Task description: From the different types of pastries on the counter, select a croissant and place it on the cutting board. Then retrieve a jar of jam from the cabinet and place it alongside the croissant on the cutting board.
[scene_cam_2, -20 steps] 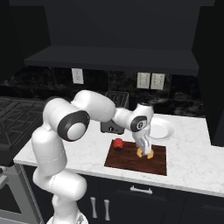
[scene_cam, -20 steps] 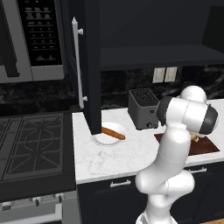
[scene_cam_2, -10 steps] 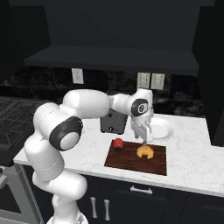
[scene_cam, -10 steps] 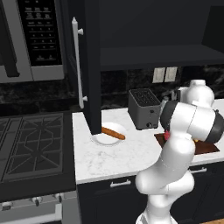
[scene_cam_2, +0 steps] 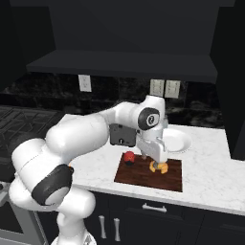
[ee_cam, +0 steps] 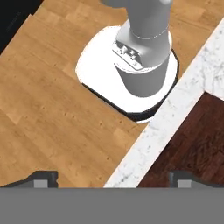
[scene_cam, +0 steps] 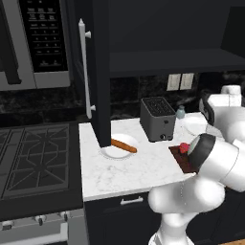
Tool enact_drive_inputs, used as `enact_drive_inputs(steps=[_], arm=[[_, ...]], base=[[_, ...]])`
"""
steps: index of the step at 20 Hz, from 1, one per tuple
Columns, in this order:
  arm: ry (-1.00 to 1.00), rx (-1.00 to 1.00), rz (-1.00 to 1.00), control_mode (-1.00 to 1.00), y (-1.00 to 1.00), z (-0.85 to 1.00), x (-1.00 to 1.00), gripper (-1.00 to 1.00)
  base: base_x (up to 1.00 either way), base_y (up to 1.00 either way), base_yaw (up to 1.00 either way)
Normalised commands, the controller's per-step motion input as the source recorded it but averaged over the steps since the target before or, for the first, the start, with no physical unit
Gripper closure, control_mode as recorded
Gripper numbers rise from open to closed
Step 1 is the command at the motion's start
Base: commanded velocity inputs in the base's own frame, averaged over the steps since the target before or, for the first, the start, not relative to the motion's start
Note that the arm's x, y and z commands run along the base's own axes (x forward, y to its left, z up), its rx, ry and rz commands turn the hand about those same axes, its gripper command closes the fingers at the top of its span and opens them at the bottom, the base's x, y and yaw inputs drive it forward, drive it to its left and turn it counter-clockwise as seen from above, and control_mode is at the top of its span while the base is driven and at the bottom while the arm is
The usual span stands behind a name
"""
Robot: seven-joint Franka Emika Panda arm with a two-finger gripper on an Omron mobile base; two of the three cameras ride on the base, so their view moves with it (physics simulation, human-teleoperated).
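Right of centre in the right base view, the cutting board (scene_cam_2: 173,177) lies on the counter (scene_cam_2: 210,184) with both task things on it: the croissant (scene_cam_2: 158,167) mid-board and the jar of jam (scene_cam_2: 128,157) toward its left end, near each other but apart. Hand (scene_cam_2: 156,161) hangs directly over the croissant, pointing down; whether it touches the roll cannot be told. In the hand view the finger tips (ee_cam: 43,178) sit at the far lower corners, so the hand is spread wide and holds nothing. That view looks past the board's edge and the counter rim to the wooden floor. Judgement: both placements look done. Croissant should be light, soft and flaky, easily crushed; best taken gently across its thick middle, not the thin horns. Jar likely stiff, smooth, a bit slippery; grip around its body, below the red top. In the left base view a long stick pastry (scene_cam: 123,145) rests on a white plate (scene_cam: 109,151) below the open cabinet (scene_cam: 94,72) door, toaster (scene_cam: 157,119) to its right.
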Motion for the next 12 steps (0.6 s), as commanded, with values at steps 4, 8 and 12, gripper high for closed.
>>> enact_drive_inputs(steps=[4,8,12], arm=[[-0.03,-0.02,0.10,-1.00,0.11,0.44,-1.00,-1.00],[-0.20,0.00,0.07,-1.00,-0.02,0.28,-1.00,-1.00],[-0.31,-0.02,0.01,-1.00,0.07,-0.03,-0.94,-1.00]], base=[[0.00,0.00,0.00],[0.00,0.00,0.00],[0.00,0.00,0.00]])
